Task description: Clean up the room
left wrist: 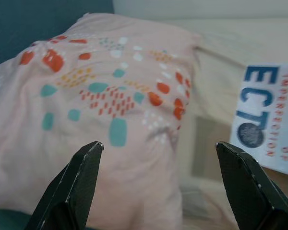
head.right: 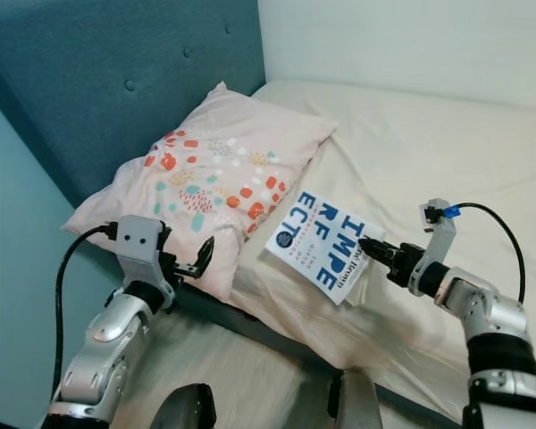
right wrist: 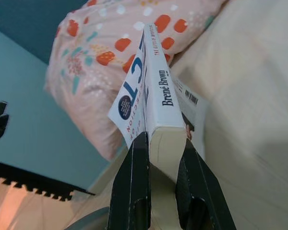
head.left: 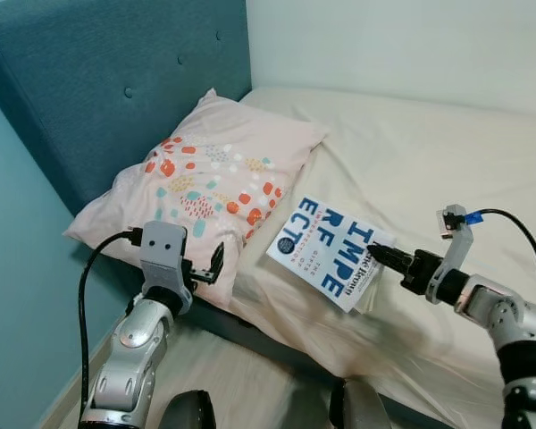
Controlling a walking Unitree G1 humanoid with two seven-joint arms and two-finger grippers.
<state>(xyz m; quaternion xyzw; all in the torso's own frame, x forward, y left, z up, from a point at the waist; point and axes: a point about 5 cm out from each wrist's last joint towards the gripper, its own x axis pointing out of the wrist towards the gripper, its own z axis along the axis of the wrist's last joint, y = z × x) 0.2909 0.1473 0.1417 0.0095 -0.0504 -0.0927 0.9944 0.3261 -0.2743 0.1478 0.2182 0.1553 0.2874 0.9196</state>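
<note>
Right wrist view: a white paperback book (right wrist: 149, 96) is seen clamped by its lower edge between the two fingers of the right tool (right wrist: 161, 158), raised above the cream bed (head.left: 429, 152) just beside the patterned pillow (head.left: 205, 179). Step in hand, as judged: removal of the book from the bed. Next move calls for carriage to a proper storage place, with the grip kept firm. Left tool (head.left: 216, 261): spread wide, nothing held, poised near the pillow's front edge.
</note>
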